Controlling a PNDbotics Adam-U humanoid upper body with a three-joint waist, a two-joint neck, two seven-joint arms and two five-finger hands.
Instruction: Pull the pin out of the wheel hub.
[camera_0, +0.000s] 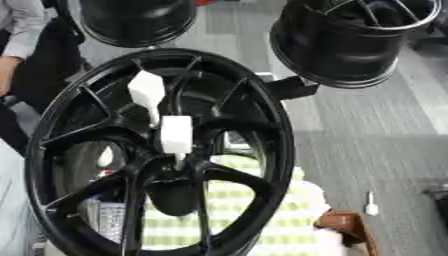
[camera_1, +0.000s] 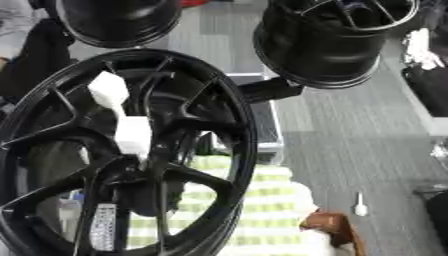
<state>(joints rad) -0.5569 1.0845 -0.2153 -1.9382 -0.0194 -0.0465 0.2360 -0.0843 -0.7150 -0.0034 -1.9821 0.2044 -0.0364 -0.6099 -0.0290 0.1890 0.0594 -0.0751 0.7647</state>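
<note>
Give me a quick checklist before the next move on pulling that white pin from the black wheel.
1. Wheel hub in view: ok, the big black wheel fills the foreground.
2. Pin located: ok, white pin stands above the hub, a second white piece higher up.
3. Pin still seated: cannot tell, its lower end is thin and hard to make out.
4. Robot hands near the pin: not ok, neither hand shows.
5. Path clear: ok, nothing covers the pin's front.
6. Other wheels apart: ok, behind.

Pin (camera_0: 176, 134) in wheel hub (camera_0: 175, 175) ctr
</note>
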